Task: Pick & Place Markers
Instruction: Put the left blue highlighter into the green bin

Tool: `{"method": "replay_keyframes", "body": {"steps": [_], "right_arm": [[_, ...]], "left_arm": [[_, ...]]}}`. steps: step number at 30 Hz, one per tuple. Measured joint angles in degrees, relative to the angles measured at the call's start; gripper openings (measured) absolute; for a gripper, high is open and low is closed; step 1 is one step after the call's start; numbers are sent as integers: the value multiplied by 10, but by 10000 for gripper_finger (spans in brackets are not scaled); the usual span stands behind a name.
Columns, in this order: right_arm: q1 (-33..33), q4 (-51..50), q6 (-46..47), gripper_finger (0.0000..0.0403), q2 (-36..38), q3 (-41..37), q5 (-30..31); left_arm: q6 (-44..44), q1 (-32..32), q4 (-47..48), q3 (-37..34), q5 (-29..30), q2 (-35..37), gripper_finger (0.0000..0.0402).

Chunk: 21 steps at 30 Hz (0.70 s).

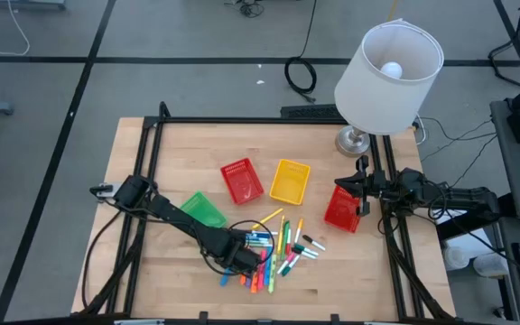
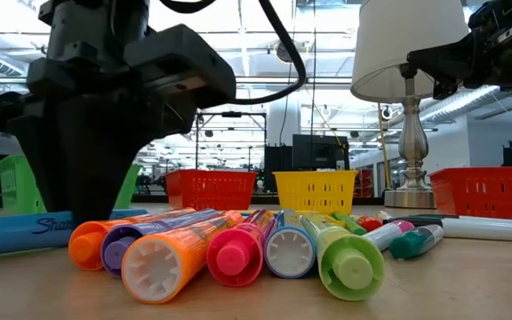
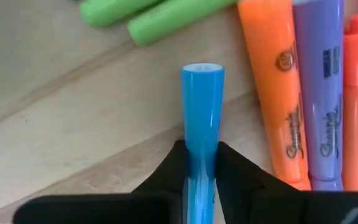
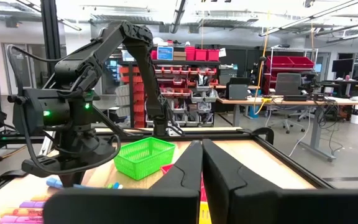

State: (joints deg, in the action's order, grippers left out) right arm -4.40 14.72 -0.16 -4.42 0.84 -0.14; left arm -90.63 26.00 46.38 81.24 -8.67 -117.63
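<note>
From above, the left gripper (image 1: 246,255) is down at the left side of the markers (image 1: 283,248) on the near table. In its wrist view, the fingers (image 3: 166,174) are clamped on a blue marker (image 3: 202,118). The right gripper (image 4: 201,165), fingers together, waits at the right edge.

The right gripper's (image 4: 201,163) two dark fingers pressed together, a bright green mesh plastic basket (image 4: 144,156) just behind them, the dark left robot arm (image 4: 73,118) beside that basket.
</note>
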Motion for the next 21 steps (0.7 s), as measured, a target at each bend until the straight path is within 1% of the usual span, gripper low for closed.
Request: {"method": "replay_keyframes", "body": {"steps": [2,6,9,11,13,17,18,21], "right_arm": [[0,0,0,0,0,0,0],[0,2,29,0,0,0,0],[0,5,42,0,0,0,0],[0,4,42,0,0,0,0],[0,4,42,0,0,0,0],[0,4,41,0,0,0,0],[0,3,41,0,0,0,0],[0,3,40,0,0,0,-1]], "left_arm": [[10,0,1,2,-4,4,53],[32,2,3,20,-6,24,53],[45,0,45,52,25,44,53],[68,0,107,87,53,57,53],[96,-3,192,133,77,65,53],[121,-8,426,231,118,70,53],[133,-12,447,245,126,71,53],[279,-21,423,240,154,105,53]]}}
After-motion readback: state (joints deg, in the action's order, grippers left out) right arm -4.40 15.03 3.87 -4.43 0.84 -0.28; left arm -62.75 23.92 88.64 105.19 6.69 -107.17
